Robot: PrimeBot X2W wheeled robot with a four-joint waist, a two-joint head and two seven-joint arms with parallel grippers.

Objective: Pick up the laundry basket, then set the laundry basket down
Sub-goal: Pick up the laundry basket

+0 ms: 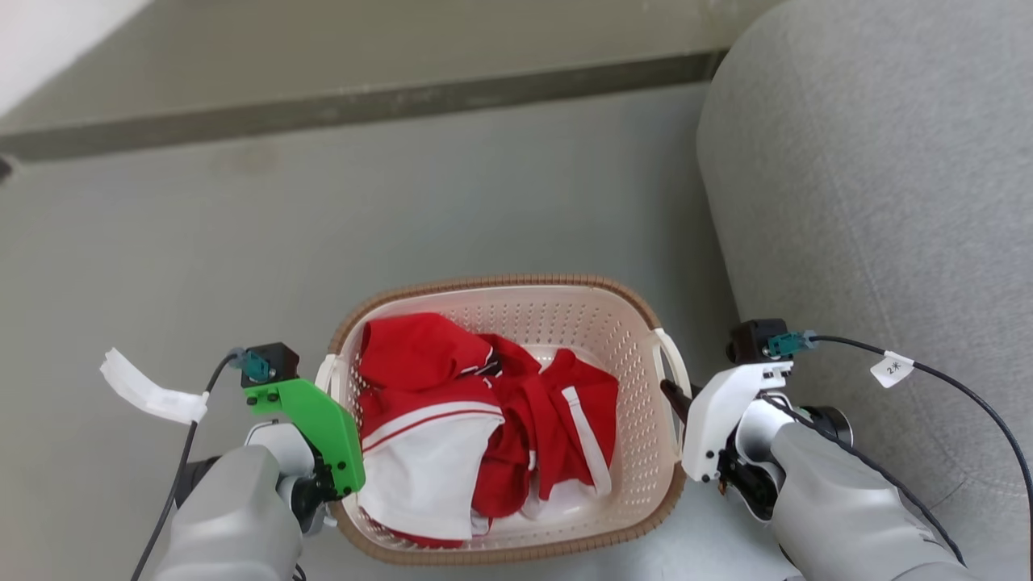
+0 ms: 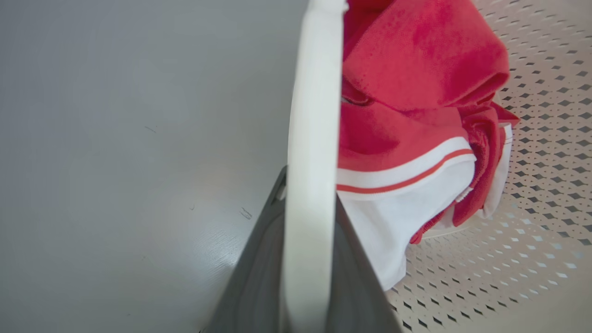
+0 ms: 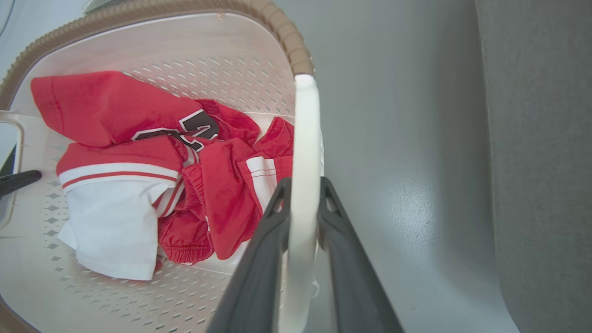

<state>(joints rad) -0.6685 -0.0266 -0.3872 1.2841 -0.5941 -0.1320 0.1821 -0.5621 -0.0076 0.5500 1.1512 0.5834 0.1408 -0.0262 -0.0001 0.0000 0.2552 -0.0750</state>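
Grey floor spreads under the whole scene. Nearest the robot, the left claw has its two dark fingers pinched onto the laundry basket at its left loop handle, one finger on each side of the white strap and tight against it. The right claw grips the right loop handle the same way, fingers pressed to both faces. The basket sits squarely between the two claws, just ahead of the forearms. Whether it rests on the floor or hangs clear of it, I cannot tell. Inside lies a crumpled heap of red and white clothes. Beyond the brown rim the floor runs on, with a grey upholstered seat close on the robot's right and a dark skirting strip farthest off.
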